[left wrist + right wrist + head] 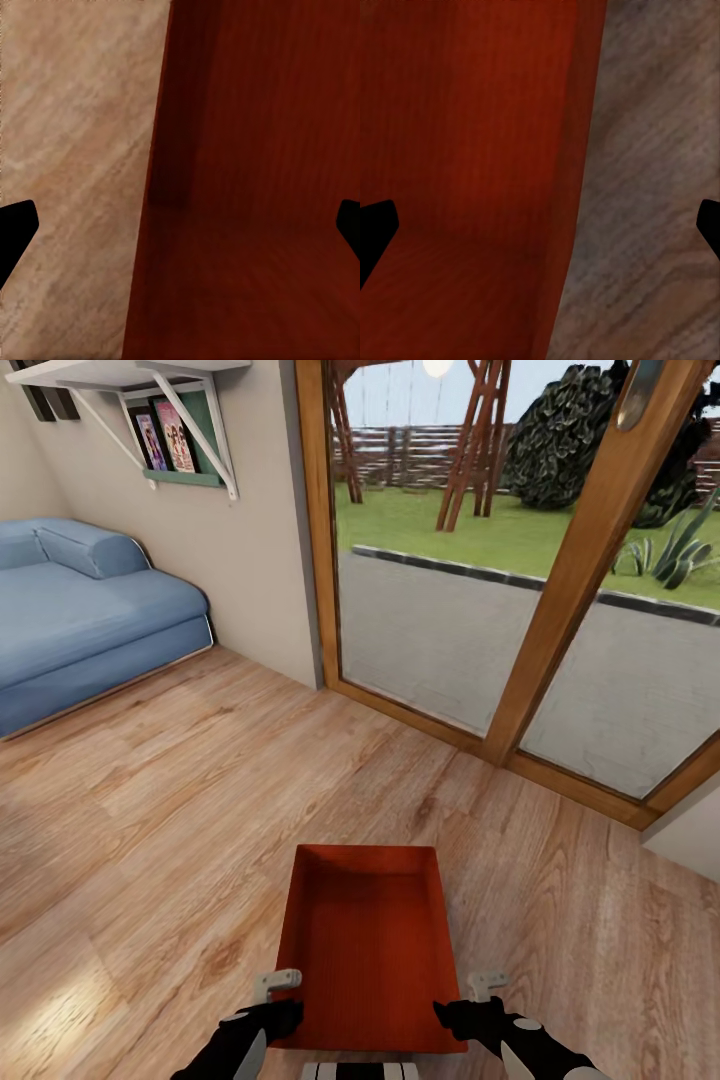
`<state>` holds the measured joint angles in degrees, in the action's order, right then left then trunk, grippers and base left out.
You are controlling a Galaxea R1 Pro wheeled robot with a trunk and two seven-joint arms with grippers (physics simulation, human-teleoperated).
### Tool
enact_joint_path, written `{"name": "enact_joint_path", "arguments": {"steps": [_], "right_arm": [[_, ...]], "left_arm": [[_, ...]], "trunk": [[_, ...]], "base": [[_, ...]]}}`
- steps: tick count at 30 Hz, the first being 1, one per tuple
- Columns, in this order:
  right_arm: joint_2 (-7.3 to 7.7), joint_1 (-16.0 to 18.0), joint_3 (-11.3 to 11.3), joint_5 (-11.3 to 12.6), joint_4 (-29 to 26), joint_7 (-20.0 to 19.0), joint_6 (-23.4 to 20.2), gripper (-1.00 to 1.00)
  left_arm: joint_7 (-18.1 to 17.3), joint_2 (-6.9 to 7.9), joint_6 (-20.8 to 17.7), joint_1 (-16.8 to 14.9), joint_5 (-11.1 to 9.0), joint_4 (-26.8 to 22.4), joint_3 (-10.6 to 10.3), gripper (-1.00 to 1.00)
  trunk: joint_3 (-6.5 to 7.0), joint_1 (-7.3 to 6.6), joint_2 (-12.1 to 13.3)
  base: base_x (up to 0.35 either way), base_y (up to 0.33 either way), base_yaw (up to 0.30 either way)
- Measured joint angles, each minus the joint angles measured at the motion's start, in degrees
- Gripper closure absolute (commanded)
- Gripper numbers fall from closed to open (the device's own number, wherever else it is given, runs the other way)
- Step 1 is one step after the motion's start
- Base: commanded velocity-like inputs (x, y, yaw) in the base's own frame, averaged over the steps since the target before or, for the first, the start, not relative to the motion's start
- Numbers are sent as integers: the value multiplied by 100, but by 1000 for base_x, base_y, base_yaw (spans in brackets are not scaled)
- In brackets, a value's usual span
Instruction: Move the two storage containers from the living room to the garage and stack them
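Orange-red storage container (368, 945) on the wood-plank floor (150, 830), near the glass door (520, 580); left tool (268, 1015) and right tool (475, 1015) each straddle a side wall, wide open. Blue sofa (80, 620) stands at left.

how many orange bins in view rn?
1. The bin sits low in the head view between the left hand and right hand, on the wood floor. A second may be out of frame.

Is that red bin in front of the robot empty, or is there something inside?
Empty. The head view looks straight into the open-topped red bin, showing only its bare ribbed bottom; both wrist views show bare inner walls too.
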<state>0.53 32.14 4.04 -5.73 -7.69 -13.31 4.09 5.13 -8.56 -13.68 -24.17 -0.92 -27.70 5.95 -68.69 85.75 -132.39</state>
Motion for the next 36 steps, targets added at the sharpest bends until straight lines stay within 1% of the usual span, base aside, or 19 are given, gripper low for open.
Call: {"name": "enact_joint_path", "arguments": {"steps": [6, 10, 14, 22, 26, 36], "right_arm": [[0, 0, -1, 0, 0, 0, 5, -100], [0, 0, -1, 0, 0, 0, 3, -100], [0, 0, -2, 0, 0, 0, 4, -100], [0, 0, 0, 0, 0, 0, 7, -100], [0, 0, 0, 0, 0, 0, 6, -100], [0, 0, -2, 0, 0, 0, 7, -100]], "left_arm": [[11, 33, -22, 0, 14, -60, -12, -100], [11, 45, -23, 0, 16, -65, -104, -100], [10, 45, -24, 0, 15, -66, -138, -100], [11, 41, -24, 0, 13, -64, -146, -100], [9, 32, -24, 0, 13, -59, -146, -100], [8, 21, -24, 0, 13, -57, -146, -100]], "trunk": [[0, 0, 0], [0, 0, 0], [0, 0, 0], [0, 0, 0], [-71, 87, -159], [-72, 88, -160]], "base": [[0, 0, 0], [0, 0, 0], [0, 0, 0], [0, 0, 0], [0, 0, 0], [0, 0, 0]]}}
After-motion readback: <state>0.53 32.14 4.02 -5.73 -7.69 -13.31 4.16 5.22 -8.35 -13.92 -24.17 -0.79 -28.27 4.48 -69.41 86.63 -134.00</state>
